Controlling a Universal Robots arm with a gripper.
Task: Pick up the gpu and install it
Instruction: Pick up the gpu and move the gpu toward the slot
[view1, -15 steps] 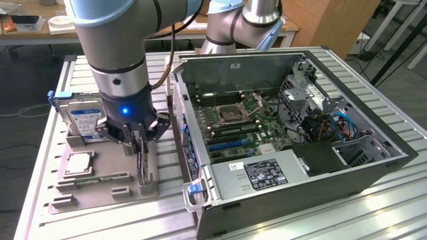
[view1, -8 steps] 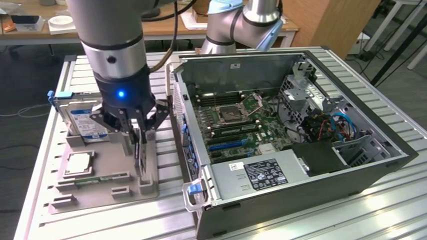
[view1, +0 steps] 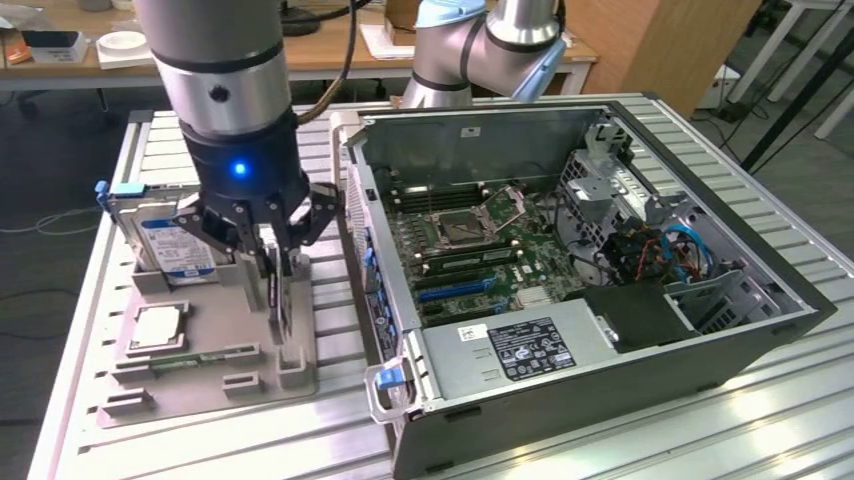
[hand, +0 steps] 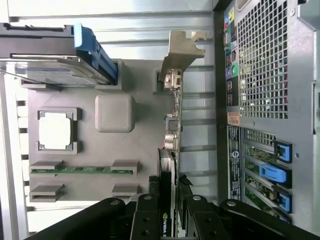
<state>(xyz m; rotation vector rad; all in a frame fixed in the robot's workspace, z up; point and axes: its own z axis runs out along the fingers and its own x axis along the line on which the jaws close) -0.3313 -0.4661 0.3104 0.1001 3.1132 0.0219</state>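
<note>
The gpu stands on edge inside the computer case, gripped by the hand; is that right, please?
Not inside: the exterior view shows the gpu on edge above the grey tray beside the computer case, gripped by the hand.

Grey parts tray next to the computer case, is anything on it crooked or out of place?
Nothing stands out. On the tray, the hard drive, processor and memory stick sit squarely in their recesses, and the gpu hangs on edge above the tray with the gripper closed on it.
</note>
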